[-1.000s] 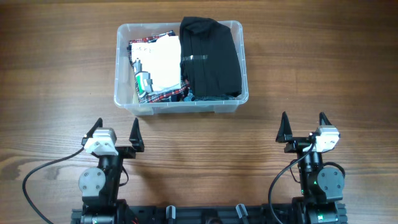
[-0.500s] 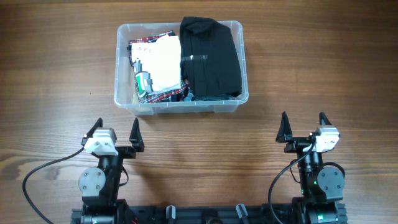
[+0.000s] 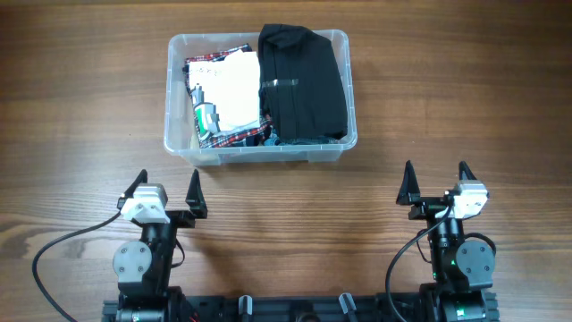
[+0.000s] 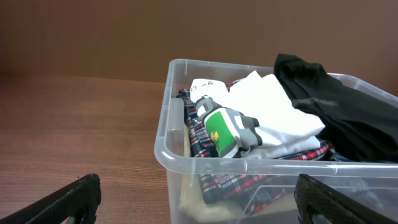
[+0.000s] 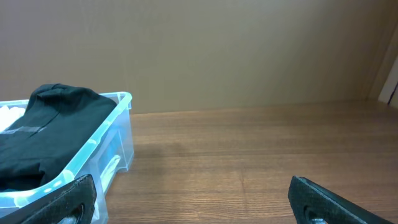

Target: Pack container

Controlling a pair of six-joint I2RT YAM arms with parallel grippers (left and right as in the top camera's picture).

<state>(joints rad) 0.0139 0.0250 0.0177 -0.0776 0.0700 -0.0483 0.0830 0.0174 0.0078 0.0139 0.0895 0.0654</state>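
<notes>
The clear plastic container (image 3: 335, 43) stands at the back middle of the table, filled with folded clothes. A black garment (image 3: 302, 82) fills its right half; a white garment (image 3: 234, 88) lies over plaid cloth (image 3: 234, 137) in its left half, with a small grey and green item (image 3: 206, 117) beside it. In the left wrist view the container (image 4: 163, 146) is close ahead, the white garment (image 4: 280, 118) and grey-green item (image 4: 225, 130) on top. My left gripper (image 3: 166, 190) and right gripper (image 3: 435, 177) both stand open near the front edge, holding nothing.
Bare wooden table (image 3: 465, 98) stretches on both sides of the container and between it and the grippers. A black cable (image 3: 63, 246) loops from the left arm's base. In the right wrist view the container's corner (image 5: 121, 134) is at the left.
</notes>
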